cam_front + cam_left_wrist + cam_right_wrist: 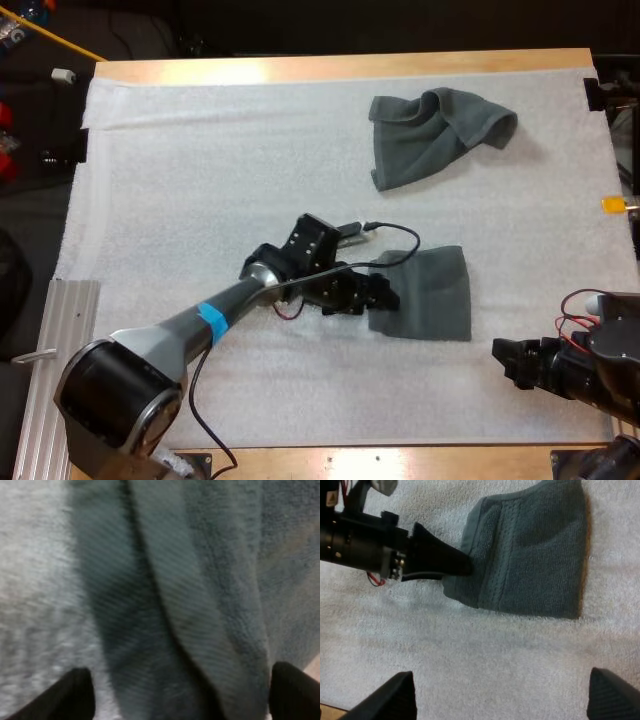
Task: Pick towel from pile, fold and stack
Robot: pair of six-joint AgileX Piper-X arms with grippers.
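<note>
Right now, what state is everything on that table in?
Folded towel: folded flat on the mat.
Crumpled towel: bunched, unfolded, at the far side.
Left end effector: open, at the folded towel's edge.
Right end effector: open, holding nothing, over bare mat.

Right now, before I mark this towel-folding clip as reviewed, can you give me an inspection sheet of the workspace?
Surface: white mat lying flat on a wooden table.
Job's things: crumpled towel at the mat's far right; folded towel nearer, right of centre, apart from the crumpled one.
Clutter: nothing seen.
End effectors: left end effector open, at the folded towel's left edge; right end effector open over bare mat, right of the folded towel and touching nothing.
Cables: black cable along the left arm to its gripper; red wires at both grippers.
Surroundings: ribbed metal rail beside the mat's near left edge.
</note>
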